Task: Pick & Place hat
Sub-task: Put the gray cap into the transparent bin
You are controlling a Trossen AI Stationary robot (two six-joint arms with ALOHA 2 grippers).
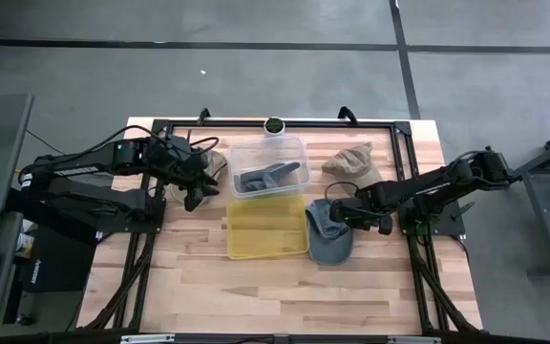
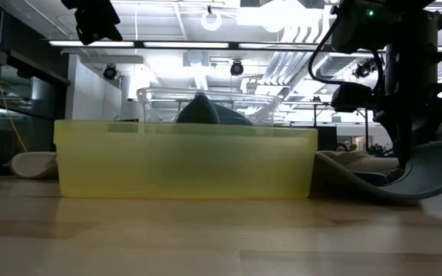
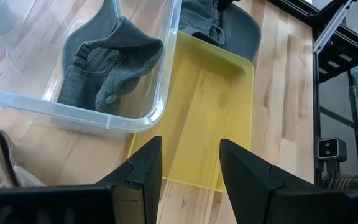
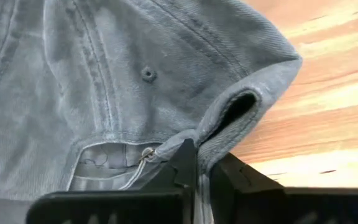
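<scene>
A grey-blue cap [image 1: 328,239] lies on the table to the right of the yellow bin [image 1: 267,227]. It also shows in the low view [image 2: 428,172] and the right wrist view [image 4: 104,74]. My right gripper [image 1: 338,212] is shut on the cap's rear rim. My left gripper [image 1: 197,187] is open and empty, raised above the table at the left of the clear bin [image 1: 268,164]. That bin holds a dark grey cap [image 3: 107,59]. My right gripper pinches the cap's rear rim [image 4: 211,144] between its two fingers, right beside the strap opening [image 4: 104,163]. The fingers [image 4: 185,167] come from above, slanting from the table's right. The cap rests on the table [image 2: 374,188] and curves up at one side.
A tan cap [image 1: 349,161] lies at the far right of the table. Another tan cap [image 1: 216,164] lies beside my left gripper. The yellow bin [image 3: 210,112] stands just nearer than the clear bin. The dark frame rails [image 1: 404,153] run along the table's sides.
</scene>
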